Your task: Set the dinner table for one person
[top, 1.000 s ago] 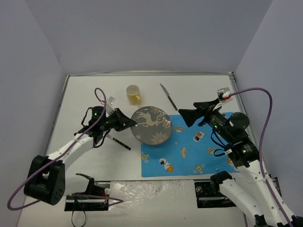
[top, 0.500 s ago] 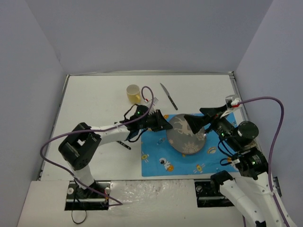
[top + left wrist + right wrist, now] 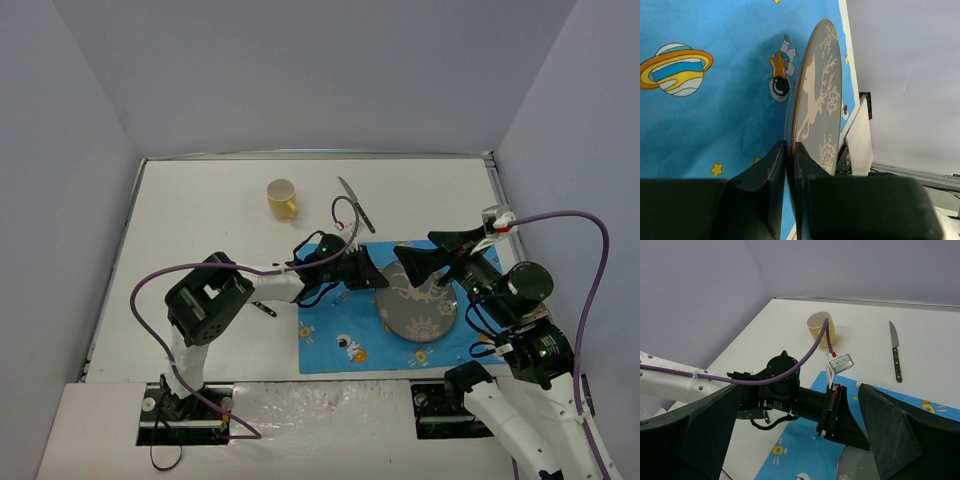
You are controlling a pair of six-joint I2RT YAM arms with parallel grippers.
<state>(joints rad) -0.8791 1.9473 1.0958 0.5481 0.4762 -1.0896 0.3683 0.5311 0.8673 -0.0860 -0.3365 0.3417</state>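
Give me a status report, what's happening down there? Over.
Left claw shut on plate rim. Right claw open, empty, near plate. Plate over blue placemat. Knife, cup stand clear behind.

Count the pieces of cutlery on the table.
2. A knife lies beyond the placemat, near the cup; a dark utensil lies left of the placemat, partly hidden under the left arm.

Blue placemat, reindeer plate, yellow cup, knife

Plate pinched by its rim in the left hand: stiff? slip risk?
Likely rigid: the plate shows no sag held only at the rim by the left hand. Smooth face and narrow pinch, so it may pivot or slip. Probably fragile, ceramic-looking.
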